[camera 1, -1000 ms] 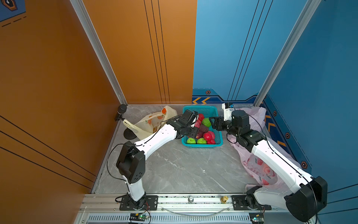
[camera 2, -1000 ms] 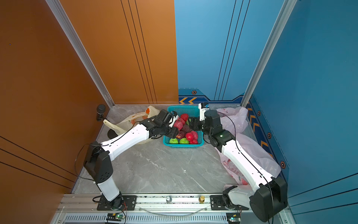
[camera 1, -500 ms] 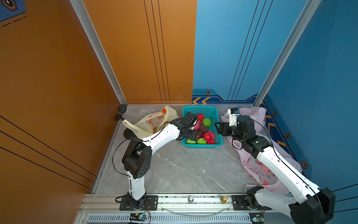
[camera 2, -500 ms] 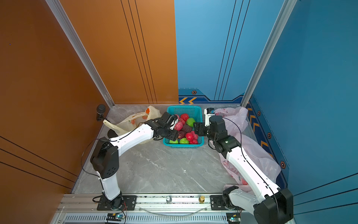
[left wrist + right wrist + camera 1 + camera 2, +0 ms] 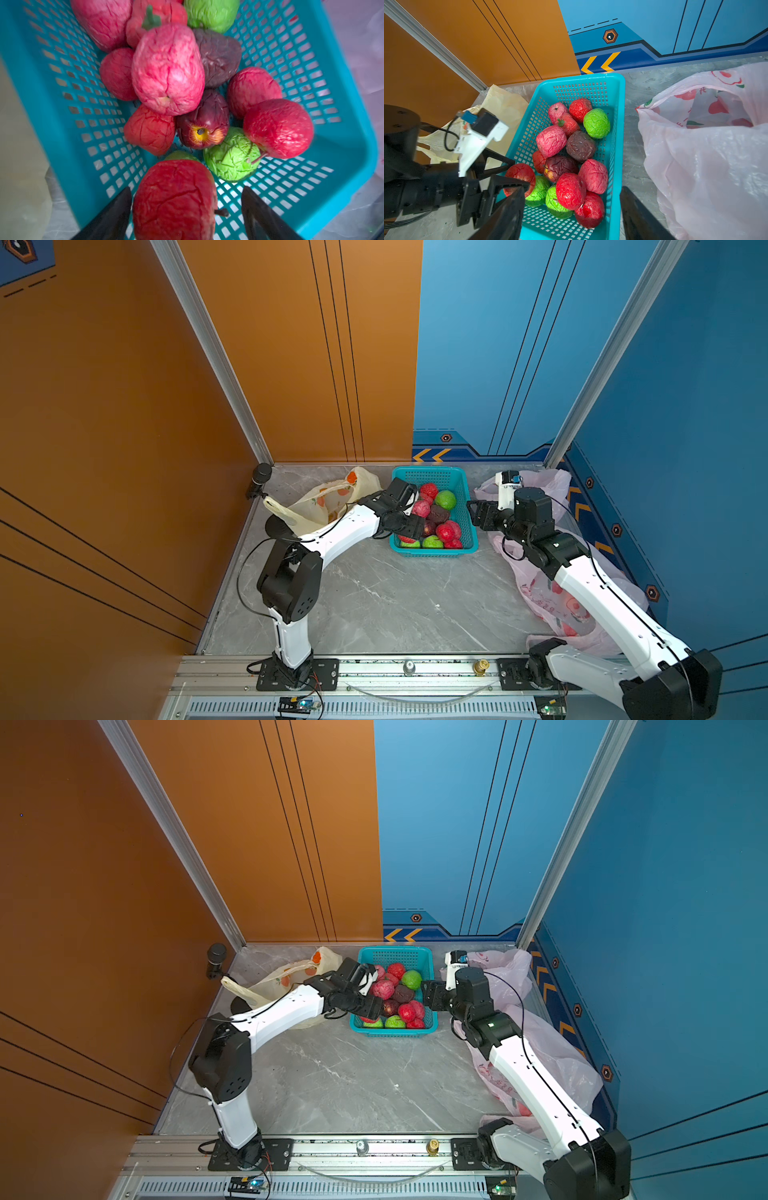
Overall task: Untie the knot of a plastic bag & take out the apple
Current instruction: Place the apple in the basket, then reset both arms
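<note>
Left in both top views, a crumpled cream plastic bag with orange prints (image 5: 322, 499) lies on the grey marbled tabletop (image 5: 374, 605), its lower edge hidden behind the white left arm (image 5: 345, 531). Just right of it, the left gripper (image 5: 411, 531) reaches over the lower-left corner of a teal perforated plastic basket (image 5: 432, 477). The left wrist view shows its black fingers (image 5: 116, 209) spread, with a wrinkled red apple (image 5: 174, 199) between them inside the basket, cut off by the frame's bottom edge. One finger lies against or just beside the apple, which of the two cannot be told; the other stands clear of it. Behind it sits a pile of red, pink, green and dark purple fruit (image 5: 168, 70). At the basket's right wall the right gripper (image 5: 473, 515) hovers with fingers apart and nothing between them. Far right, a translucent pink plastic bag with red fruit prints (image 5: 706, 155) gapes open. The right arm (image 5: 602, 593) covers much of it in both top views, and no contents show through the plastic.
</note>
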`<state>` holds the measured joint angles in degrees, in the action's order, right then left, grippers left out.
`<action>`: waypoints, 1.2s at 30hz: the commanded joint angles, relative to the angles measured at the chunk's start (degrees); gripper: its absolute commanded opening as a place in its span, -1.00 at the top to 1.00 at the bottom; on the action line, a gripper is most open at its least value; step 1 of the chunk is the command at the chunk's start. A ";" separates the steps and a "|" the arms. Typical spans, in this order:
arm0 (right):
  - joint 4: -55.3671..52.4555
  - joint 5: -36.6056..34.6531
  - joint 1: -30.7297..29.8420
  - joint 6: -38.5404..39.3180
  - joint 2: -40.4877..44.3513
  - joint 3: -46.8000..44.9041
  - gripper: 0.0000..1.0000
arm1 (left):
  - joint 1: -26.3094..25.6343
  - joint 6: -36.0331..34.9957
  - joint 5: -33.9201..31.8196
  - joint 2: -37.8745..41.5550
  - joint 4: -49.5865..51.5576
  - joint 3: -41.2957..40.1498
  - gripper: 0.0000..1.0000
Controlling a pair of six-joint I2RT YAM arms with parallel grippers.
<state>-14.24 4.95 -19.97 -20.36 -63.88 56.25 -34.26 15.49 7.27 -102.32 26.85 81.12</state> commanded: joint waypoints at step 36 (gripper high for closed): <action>48.23 -12.93 14.42 17.56 -11.78 -27.67 -0.99 | 26.22 -19.36 -28.64 11.80 -93.05 -65.37 -0.95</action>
<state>17.02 -6.59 -6.52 -5.30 -71.85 31.79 -6.44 -0.56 -20.82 -90.48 -54.59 17.02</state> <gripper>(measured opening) 0.995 0.977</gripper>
